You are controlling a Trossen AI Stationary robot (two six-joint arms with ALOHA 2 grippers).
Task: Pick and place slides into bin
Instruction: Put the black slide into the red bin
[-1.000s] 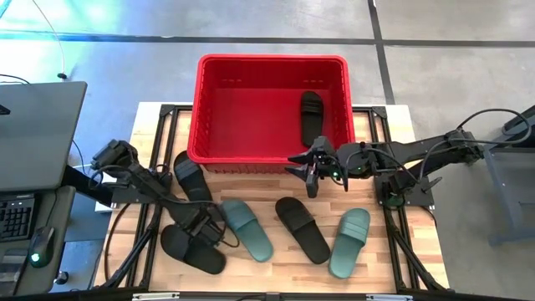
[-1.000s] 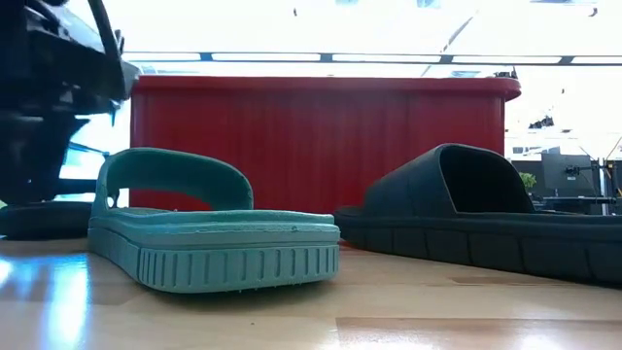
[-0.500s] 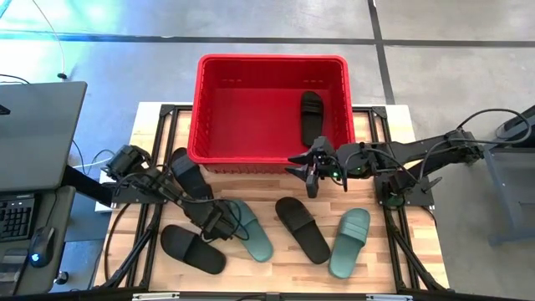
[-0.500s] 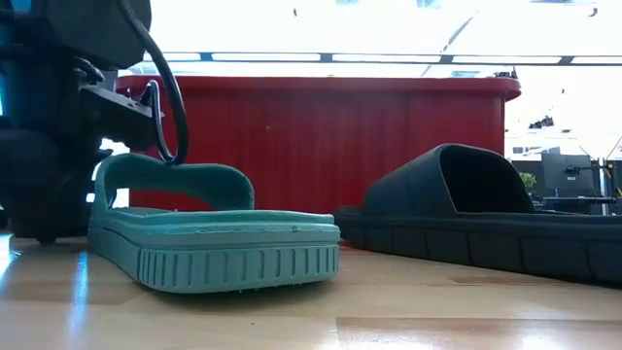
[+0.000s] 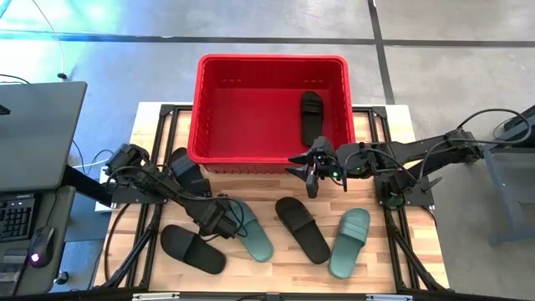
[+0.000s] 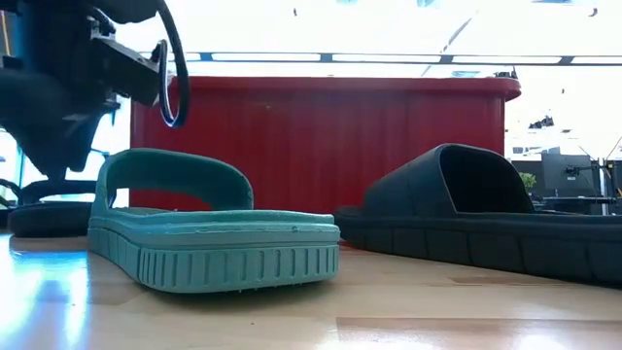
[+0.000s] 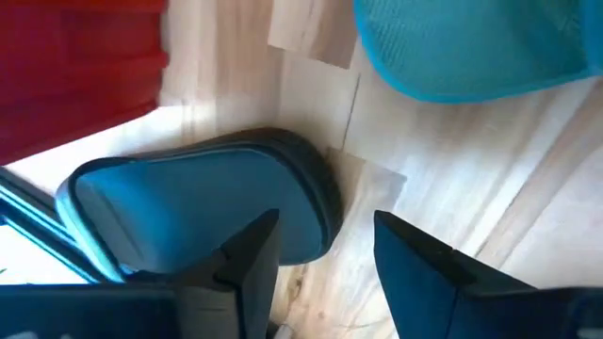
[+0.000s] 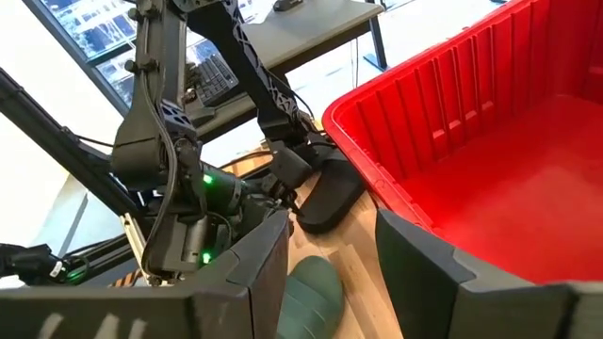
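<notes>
The red bin (image 5: 272, 109) stands at the table's far middle with one black slide (image 5: 311, 117) lying in it. On the table lie a green slide (image 5: 248, 229), a black slide (image 5: 301, 227), a second green slide (image 5: 349, 242), a black slide (image 5: 192, 248) at the near left, and a black slide (image 5: 188, 171) by the bin's left corner. My left gripper (image 5: 222, 219) is open and empty at the left end of the green slide (image 6: 194, 228); its wrist view shows a black slide's rounded end (image 7: 198, 207) under it. My right gripper (image 5: 311, 171) is open and empty above the bin's near rim.
A desk with a keyboard (image 5: 17, 219) stands off the table's left side. The left arm's cables (image 6: 173, 68) hang above the green slide. Bare wood shows along the near edge (image 5: 276, 272) and between the slides.
My left gripper has gone from above the near-left black slide toward the bin, to the left end of the green slide. In the low view it dipped near the table and has risen again. The slides have stayed in place.
</notes>
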